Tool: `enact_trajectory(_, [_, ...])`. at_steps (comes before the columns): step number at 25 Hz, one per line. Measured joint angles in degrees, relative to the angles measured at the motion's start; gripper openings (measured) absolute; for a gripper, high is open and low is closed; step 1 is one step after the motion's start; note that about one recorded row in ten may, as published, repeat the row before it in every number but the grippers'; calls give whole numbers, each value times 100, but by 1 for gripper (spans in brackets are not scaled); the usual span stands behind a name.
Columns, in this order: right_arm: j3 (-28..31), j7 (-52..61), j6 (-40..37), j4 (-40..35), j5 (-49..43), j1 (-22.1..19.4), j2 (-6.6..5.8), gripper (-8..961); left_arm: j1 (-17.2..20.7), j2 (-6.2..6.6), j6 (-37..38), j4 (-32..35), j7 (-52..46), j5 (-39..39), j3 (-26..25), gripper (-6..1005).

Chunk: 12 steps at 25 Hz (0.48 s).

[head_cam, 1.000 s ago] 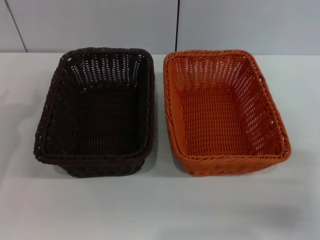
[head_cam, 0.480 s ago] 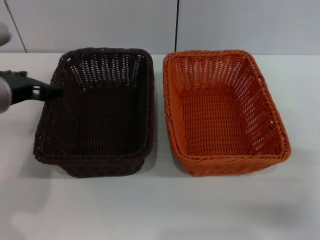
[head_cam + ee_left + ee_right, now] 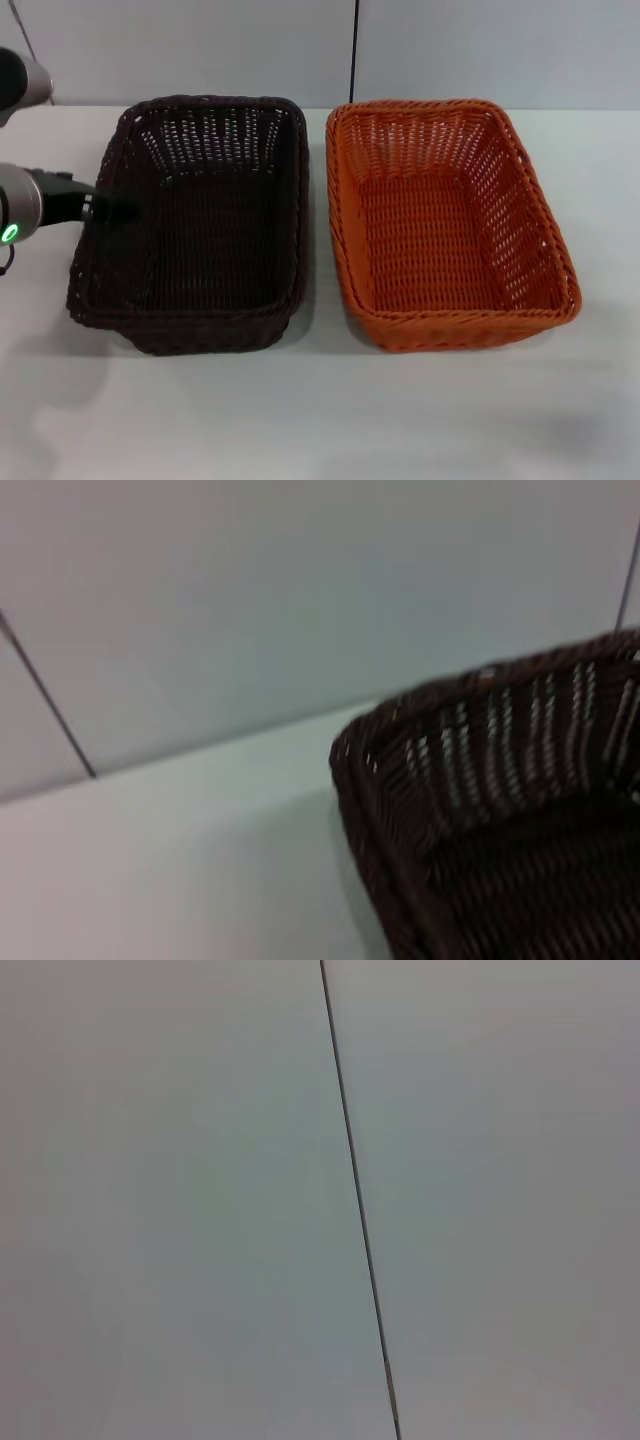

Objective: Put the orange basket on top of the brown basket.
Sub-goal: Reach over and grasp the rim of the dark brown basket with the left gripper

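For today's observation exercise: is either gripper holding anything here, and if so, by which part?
It cannot be told. The left gripper is at the left rim of the brown basket, but a hold is not visible. The orange basket sits untouched; no right gripper shows.

white table (image 3: 320, 420), pale wall panels (image 3: 200, 50), dark seam (image 3: 353, 50)

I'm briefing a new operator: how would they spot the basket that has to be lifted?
On the white table two same-sized woven baskets sit side by side. Take the one on the robot's left, by the left pincer: the near-black brown basket, dark beside the bright orange basket.
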Motion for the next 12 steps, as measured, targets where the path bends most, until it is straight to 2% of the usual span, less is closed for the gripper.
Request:
enact_trajectory(7, [-25,0,0,3,0,-8,7,810,-215,-2,66,673,34,-11,-172,814])
enact_trajectory(12, [-45,0,-5,3,0,-8,6,810,-321,6,95,925,48,-72,-210,800])
